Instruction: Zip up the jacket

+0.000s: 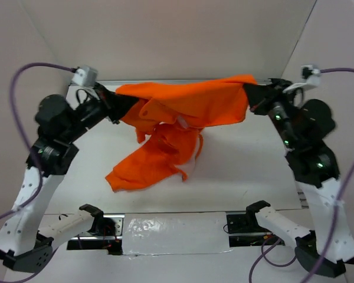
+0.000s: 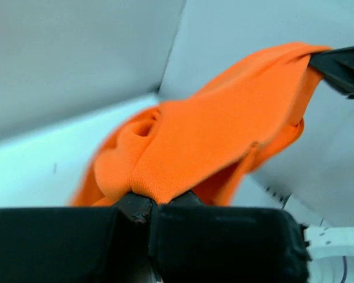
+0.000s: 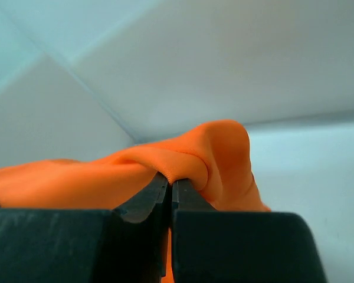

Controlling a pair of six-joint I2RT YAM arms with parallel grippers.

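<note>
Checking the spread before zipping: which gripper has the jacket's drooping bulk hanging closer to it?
The left gripper: the jacket sags in a loose bundle on its side, while only a stretched band reaches the right gripper.

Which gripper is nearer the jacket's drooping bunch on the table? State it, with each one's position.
Left. The left gripper clamps the jacket just above-left of its drooping bunch; the right gripper clamps the opposite end, well off to the bunch's right.

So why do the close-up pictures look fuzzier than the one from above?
Top external: even light, sharp, the jacket casting a soft shadow on the table. Left wrist: the left arm is moving fast, so the background blurs; bluish cast. Right wrist: the background is blurred likewise.
</note>
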